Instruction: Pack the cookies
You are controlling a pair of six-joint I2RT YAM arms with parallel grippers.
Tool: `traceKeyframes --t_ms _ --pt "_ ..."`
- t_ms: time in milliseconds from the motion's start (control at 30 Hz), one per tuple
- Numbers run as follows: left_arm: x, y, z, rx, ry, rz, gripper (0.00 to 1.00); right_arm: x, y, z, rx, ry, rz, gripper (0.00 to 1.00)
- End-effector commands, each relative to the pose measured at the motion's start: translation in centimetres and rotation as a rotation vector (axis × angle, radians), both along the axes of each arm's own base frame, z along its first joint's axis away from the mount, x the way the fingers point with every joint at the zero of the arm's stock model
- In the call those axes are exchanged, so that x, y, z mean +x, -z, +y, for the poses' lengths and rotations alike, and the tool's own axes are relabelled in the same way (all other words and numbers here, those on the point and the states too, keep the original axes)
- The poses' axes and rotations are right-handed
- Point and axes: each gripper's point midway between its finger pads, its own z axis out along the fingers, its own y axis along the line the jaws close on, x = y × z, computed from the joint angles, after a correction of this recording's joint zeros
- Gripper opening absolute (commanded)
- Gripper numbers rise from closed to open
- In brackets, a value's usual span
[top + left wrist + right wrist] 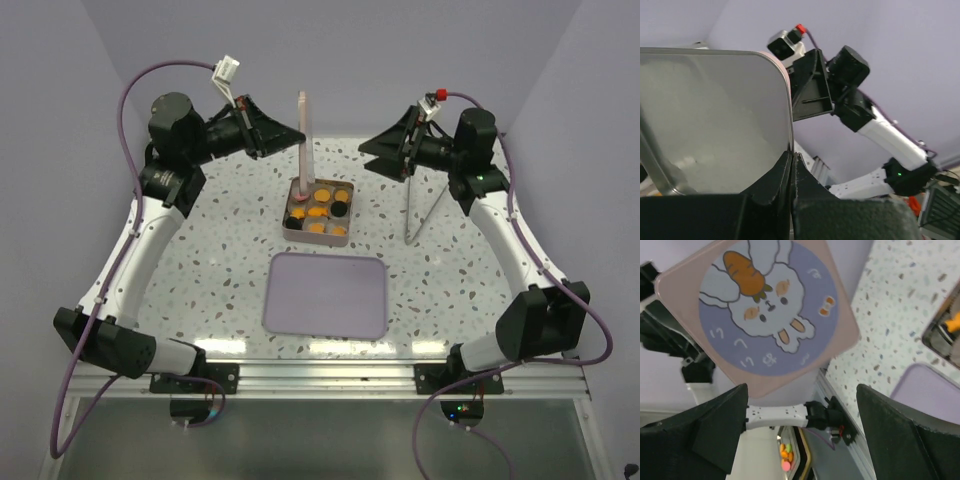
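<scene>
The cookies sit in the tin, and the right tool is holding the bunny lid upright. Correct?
Not quite. It is the left tool that holds the lid upright, pinched shut on its edge, as the left wrist view shows. The right tool stands open, off the lid. The cookies do sit in the tin.

Lav. tray (325, 293) + upright bunny lid (760, 315)

Robotics lab cell, plain lavender walls (330, 60), speckled table (220, 230), aluminium frame (330, 375)
</scene>
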Motion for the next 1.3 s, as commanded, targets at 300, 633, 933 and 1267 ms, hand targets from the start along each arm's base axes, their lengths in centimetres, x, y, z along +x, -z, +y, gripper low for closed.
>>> traceKeyframes --t_ms 300,633,933,1267 --pt "-8.8 -12.0 1.5 -0.521 0.482 -0.209 0.0 1.0 -6.6 4.5 0.161 -0.171 -0.183 0.93" --pt "-8.9 -12.0 2.7 -0.622 0.49 -0.205 0.0 1.3 -7.1 4.7 0.242 -0.187 -0.187 0.92" --pt "-6.8 -10.6 3.2 -0.696 0.493 -0.167 0.0 -2.2 -10.6 5.7 0.424 -0.329 -0.234 0.86" --pt "-4.5 -8.8 4.1 -0.701 0.452 -0.116 0.0 -4.1 -10.7 5.6 0.417 -0.35 -0.247 0.25"
